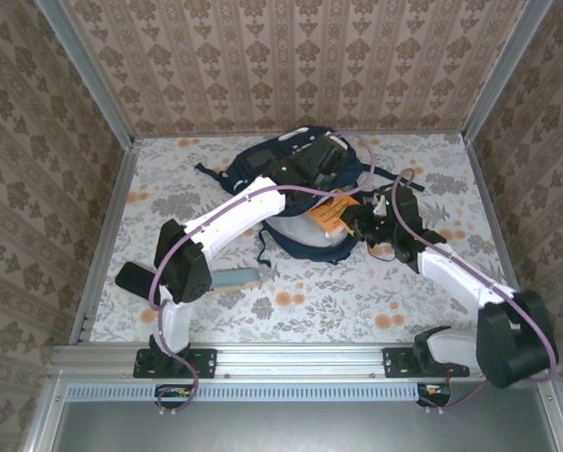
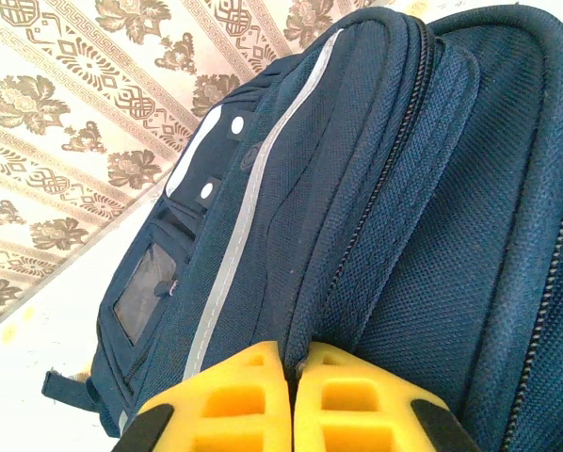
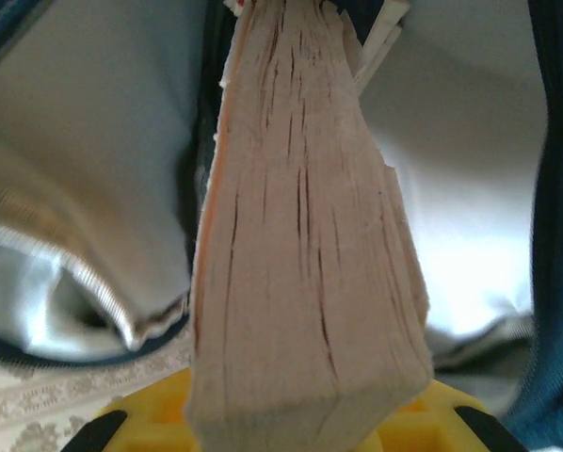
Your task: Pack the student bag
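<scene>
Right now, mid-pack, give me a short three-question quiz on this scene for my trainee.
1. True or false: the left gripper is shut on a fold of the bag.
2. What does the right gripper hold? A) a book B) a bottle C) a pencil case
3. Fill in: in the right wrist view, the book's far end sits between walls of the bag's pale ____.

Key: 1 true. 2 A. 3 lining.
</scene>
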Controlling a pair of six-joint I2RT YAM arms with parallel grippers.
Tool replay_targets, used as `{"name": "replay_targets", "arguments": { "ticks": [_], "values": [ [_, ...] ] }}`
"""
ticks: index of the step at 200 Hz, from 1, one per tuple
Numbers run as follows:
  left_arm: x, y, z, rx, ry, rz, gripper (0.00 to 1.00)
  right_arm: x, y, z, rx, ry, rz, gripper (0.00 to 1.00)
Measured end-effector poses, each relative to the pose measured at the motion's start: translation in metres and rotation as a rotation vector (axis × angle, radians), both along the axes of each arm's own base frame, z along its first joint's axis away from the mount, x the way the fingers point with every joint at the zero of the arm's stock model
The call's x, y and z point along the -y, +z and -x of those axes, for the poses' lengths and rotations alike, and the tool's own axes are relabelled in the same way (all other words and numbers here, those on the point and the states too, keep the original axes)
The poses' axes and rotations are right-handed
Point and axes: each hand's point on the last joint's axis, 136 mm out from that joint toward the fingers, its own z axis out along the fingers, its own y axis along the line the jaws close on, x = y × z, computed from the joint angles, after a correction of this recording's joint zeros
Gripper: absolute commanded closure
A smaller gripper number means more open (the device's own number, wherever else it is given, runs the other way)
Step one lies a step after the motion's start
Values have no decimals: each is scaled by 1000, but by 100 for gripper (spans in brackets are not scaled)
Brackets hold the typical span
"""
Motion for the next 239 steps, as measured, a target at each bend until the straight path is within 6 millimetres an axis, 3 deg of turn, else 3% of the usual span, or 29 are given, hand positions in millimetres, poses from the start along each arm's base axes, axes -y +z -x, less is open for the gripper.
{"name": "replay_targets", "arguments": {
  "ticks": [60, 114, 140, 158, 182, 212, 239],
  "values": [
    [-15, 17, -8, -53, -1, 116, 100, -26, -40, -59, 13, -102, -28, 81],
    [-23, 23, -10, -134, -19, 224, 100, -50, -47, -113, 34, -161, -55, 77],
    [-23, 20, -9, -168, -27, 251, 100, -62, -53, -131, 19, -169, -50, 71],
    [-24, 19, -10, -184, -25, 268, 100, -69, -57, -140, 1, -166, -48, 53],
    [-25, 19, -11, -199, -19, 288, 100, -68, -68, -137, -38, -167, -25, 37],
    [-26, 18, -12, -217, -15, 311, 100, -61, -71, -120, -73, -161, 3, 36],
    [-28, 18, -14, -230, -7, 331, 100, -51, -53, -94, -70, -153, 7, 38]
  ]
}}
